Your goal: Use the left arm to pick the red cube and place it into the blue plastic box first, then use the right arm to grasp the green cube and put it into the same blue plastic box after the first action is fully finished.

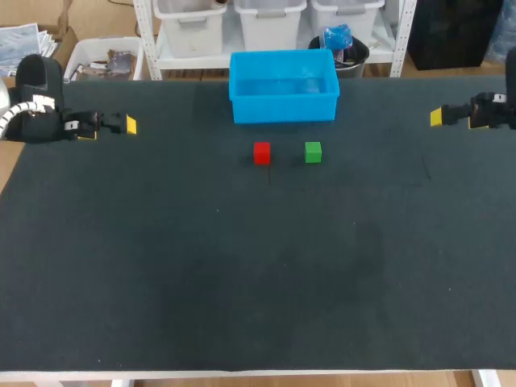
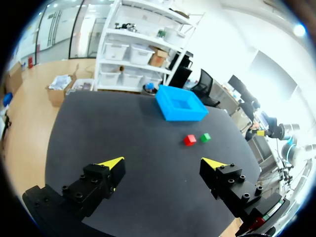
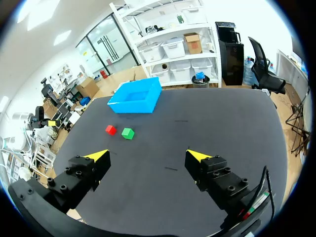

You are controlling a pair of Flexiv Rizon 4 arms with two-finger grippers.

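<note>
The left gripper (image 1: 109,129) sits over the far left corner of the table (image 1: 242,266), close to the left edge, with its arm coming in across that edge. In the left wrist view its yellow-tipped fingers (image 2: 112,163) are spread wide and hold nothing; only dark tabletop shows between them. From there a long stretch of the same dark surface runs ahead to the cubes, which are well apart from this gripper.

The red cube (image 1: 261,152) rests flat on the table, left of centre and near the front wall of the blue plastic box (image 1: 282,109), not touching it. The box stands upright against the middle of the far edge, open side up, its interior showing only blue. The red cube lies before the box's left half.

The green cube (image 1: 313,151) lies to the right of the red one, level with it, with a gap of tabletop between them. It sits before the box's right half, likewise near the wall but apart from it. Both cubes are far from the near edge and from both side edges.

The right gripper (image 1: 455,119) is at the far right edge, well apart from the green cube. Its fingers (image 3: 198,156) also stand wide apart, gripping nothing.
</note>
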